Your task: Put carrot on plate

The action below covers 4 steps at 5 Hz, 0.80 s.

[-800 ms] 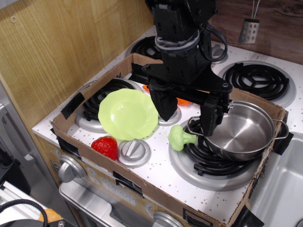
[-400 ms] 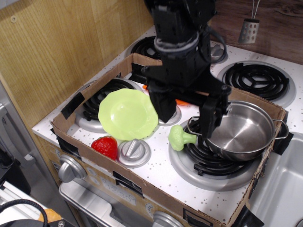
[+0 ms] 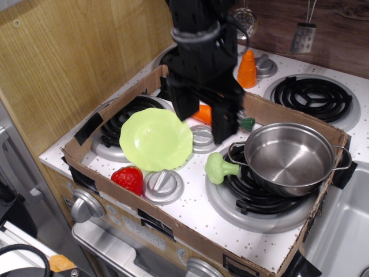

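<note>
The carrot [image 3: 202, 113] lies on the stove top inside the cardboard box, just right of the lime-green plate [image 3: 154, 138]. Its orange body shows between my two fingers and its dark green stem end [image 3: 247, 123] sticks out to the right, near the pot. My black gripper [image 3: 202, 129] is open and hangs over the carrot, one finger on each side of its middle. The right finger [image 3: 222, 124] hides part of the carrot. I cannot tell whether the fingers touch it. The plate is empty and lies over the front left burner.
A steel pot [image 3: 288, 157] with handles sits on the front right burner. A green toy vegetable [image 3: 218, 167] lies by its left side. A red toy [image 3: 128, 178] and a silver knob [image 3: 164, 184] are near the box's front wall [image 3: 173, 231]. A stubby orange cone [image 3: 247, 68] stands behind the box.
My gripper has moved left and back, away from the pot, and now straddles the carrot. The carrot's orange body and green end have come into view. Nothing else has moved.
</note>
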Tool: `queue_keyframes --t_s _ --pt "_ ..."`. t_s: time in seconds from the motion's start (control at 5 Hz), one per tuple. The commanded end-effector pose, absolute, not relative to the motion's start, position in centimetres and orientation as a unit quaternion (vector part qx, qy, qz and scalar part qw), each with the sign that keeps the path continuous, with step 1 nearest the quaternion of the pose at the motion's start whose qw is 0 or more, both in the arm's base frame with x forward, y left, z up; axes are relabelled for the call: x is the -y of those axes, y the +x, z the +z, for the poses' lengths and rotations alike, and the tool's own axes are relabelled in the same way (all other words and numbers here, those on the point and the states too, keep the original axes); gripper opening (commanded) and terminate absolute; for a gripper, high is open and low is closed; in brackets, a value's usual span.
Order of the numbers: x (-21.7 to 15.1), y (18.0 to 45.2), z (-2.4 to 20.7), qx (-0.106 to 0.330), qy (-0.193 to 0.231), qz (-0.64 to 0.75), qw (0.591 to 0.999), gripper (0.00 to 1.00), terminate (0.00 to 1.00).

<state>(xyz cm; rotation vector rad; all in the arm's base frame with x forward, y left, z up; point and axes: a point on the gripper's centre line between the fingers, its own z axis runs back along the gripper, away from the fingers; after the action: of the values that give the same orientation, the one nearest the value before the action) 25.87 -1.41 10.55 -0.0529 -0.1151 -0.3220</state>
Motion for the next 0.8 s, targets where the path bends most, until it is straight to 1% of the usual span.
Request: queue_keyframes --t_s 0.0,0.2,0.4,0.6 --pt "-1.7 31.8 11.0 0.110 0.023 -0.344 0.932 1.00 0.00" --pt "-2.6 34.0 9.2 0.137 -0.028 -0.429 0.893 1.00 0.00" --pt "-2.9 35.1 8.5 0.134 -0.029 -0.473 0.870 1.00 0.00" --pt "-2.8 35.6 8.2 0.124 -0.030 -0.514 0.848 1.00 0.00"
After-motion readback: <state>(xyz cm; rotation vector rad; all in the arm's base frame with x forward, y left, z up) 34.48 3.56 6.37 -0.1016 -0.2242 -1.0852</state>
